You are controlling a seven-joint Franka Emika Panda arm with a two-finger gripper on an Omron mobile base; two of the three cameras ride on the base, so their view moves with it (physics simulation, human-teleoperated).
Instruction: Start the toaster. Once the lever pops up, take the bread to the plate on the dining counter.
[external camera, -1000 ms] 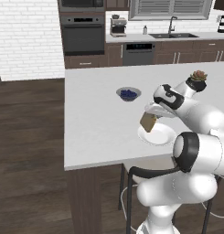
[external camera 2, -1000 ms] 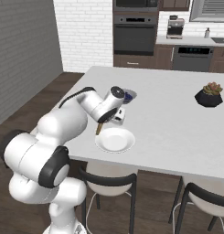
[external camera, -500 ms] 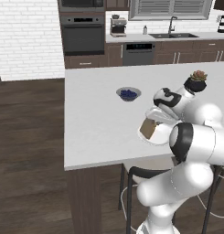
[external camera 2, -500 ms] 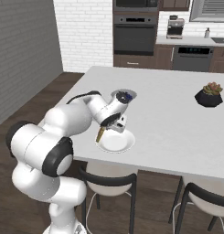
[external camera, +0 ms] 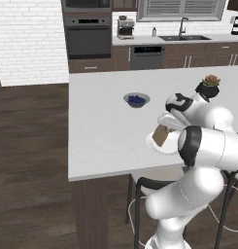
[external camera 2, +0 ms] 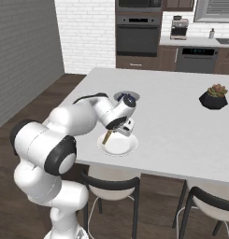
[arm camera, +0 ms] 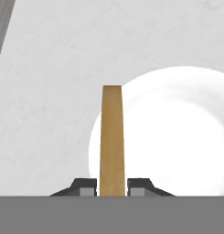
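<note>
**Toast held over the edge of the plate**

Landmark: the round flat white plate, which sits on the large light grey-white dining counter near its front edge.

In the hand view, the two-finger gripper pinches the square tan-brown slice of bread edge-on between its dark fingertips; the slice stands over the plate's left rim, with most of the plate to its right.

In the left base view the bread hangs tilted at the plate's left edge. Whether it touches the plate cannot be told.

Behind the plate stands a small blue-filled bowl; far to its right, a dark potted plant.
</note>
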